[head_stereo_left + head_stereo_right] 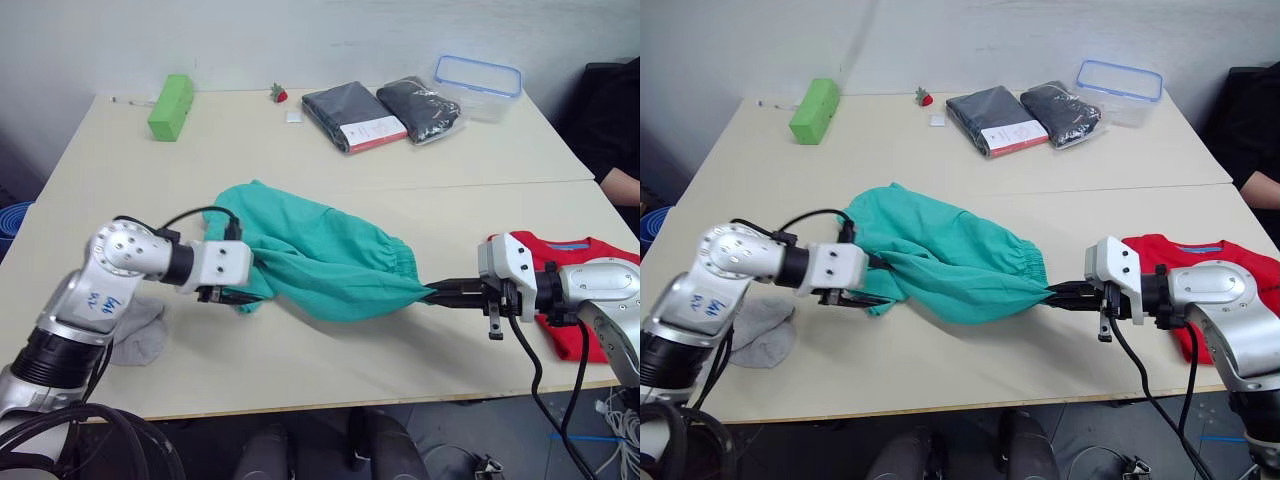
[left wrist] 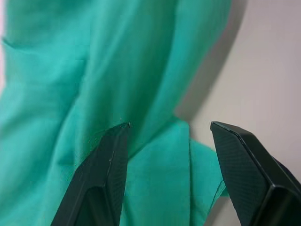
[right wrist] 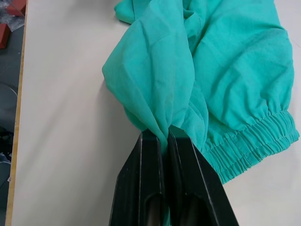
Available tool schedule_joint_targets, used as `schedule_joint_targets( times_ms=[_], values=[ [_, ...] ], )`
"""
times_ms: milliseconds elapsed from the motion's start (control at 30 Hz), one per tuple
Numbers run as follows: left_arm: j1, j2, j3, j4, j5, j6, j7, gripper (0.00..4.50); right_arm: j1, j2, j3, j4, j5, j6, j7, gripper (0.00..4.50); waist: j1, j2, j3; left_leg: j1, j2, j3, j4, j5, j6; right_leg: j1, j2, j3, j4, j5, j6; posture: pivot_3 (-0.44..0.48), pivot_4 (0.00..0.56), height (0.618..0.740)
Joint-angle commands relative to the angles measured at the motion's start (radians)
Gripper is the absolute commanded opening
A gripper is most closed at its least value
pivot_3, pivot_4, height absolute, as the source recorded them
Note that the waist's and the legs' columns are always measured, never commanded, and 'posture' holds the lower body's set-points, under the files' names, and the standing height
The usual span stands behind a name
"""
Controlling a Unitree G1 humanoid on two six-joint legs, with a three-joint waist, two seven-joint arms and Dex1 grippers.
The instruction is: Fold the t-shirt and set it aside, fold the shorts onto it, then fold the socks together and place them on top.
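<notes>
Right wrist view, shorts (image 3: pixel 202 70) pinched in right end effector (image 3: pixel 164 141)

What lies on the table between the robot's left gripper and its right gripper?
The shorts span that stretch, as the left eye view shows: the right gripper pinches one end, and the left gripper is at the other, fingers open.

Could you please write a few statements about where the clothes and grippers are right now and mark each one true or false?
1. The right gripper is shut on the shorts. True.
2. The left gripper is shut. False: its fingers are apart, at the shorts' fabric.
3. The shorts lie on top of the t-shirt. False: the t-shirt lies apart, by the right arm.
4. A grey sock lies on the table near the left arm. True.
</notes>
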Motion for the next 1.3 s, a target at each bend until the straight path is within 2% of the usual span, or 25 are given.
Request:
schedule_joint_targets(
  times_ms=[33,100,200,433,767,1167,1267,1300],
  values=[
    [0.0,-0.014,0.003,-0.003,0.033,-0.02,0.039,2.69,-0.013,0.005,-0.022,-0.022,0.004,-0.011,-0.005,0.0,0.0,0.0,0.0,0.0,0.0,0.0,0.0,0.0,0.0,0.0,0.0,0.0,0.0,0.0,0.0,0.0,0.15,0.74],
    [0.014,-0.02,-0.007,-0.017,0.024,-0.014,0.027,2.28,-0.01,0.006,-0.024,-0.023,0.002,-0.013,-0.009,0.0,0.0,0.0,0.0,0.0,0.0,0.0,0.0,0.0,0.0,0.0,0.0,0.0,0.0,0.0,0.0,0.0,0.15,0.74],
    [0.026,-0.024,-0.017,-0.026,0.037,-0.005,0.028,1.33,-0.006,0.009,-0.026,-0.026,0.002,-0.011,-0.017,0.0,0.0,0.0,0.0,0.0,0.0,0.0,0.0,0.0,0.0,0.0,-0.001,0.0,0.0,0.0,0.0,0.0,0.15,0.74],
    [0.047,-0.012,-0.037,-0.049,-0.001,0.011,-0.054,1.33,-0.002,0.012,-0.029,-0.023,0.003,-0.01,-0.029,0.0,0.0,0.0,0.0,0.0,0.0,0.0,0.0,0.0,0.0,0.0,-0.001,0.0,0.0,0.0,0.0,0.0,0.15,0.74],
    [0.03,-0.064,-0.055,0.056,0.112,-0.107,0.049,1.33,0.001,0.016,-0.032,-0.037,0.015,0.003,-0.045,0.0,0.0,0.0,0.0,0.0,0.0,0.0,0.0,0.0,0.0,0.0,-0.001,0.0,0.0,0.0,0.0,0.0,0.15,0.74],
    [-0.009,-0.091,-0.057,0.139,0.16,-0.153,0.072,1.33,0.021,0.017,-0.034,-0.052,0.016,0.001,-0.054,0.0,0.0,0.0,0.0,0.0,0.0,0.0,0.0,0.0,0.0,0.0,-0.001,-0.001,0.0,0.0,0.0,0.0,0.15,0.74],
    [-0.024,-0.107,-0.066,0.17,0.172,-0.151,0.079,0.77,0.016,0.02,-0.03,-0.055,0.018,0.003,-0.058,0.0,0.001,0.0,0.0,0.0,0.0,0.0,0.0,0.0,0.0,0.0,-0.001,-0.001,0.0,0.0,0.0,0.0,0.15,0.74],
    [-0.029,-0.113,-0.071,0.181,0.178,-0.153,0.081,0.45,0.014,0.02,-0.03,-0.055,0.019,0.004,-0.059,0.0,0.0,0.0,0.0,0.0,0.0,0.0,0.0,0.0,0.0,0.0,-0.001,-0.001,0.0,0.0,0.0,0.0,0.15,0.74]
  ],
)
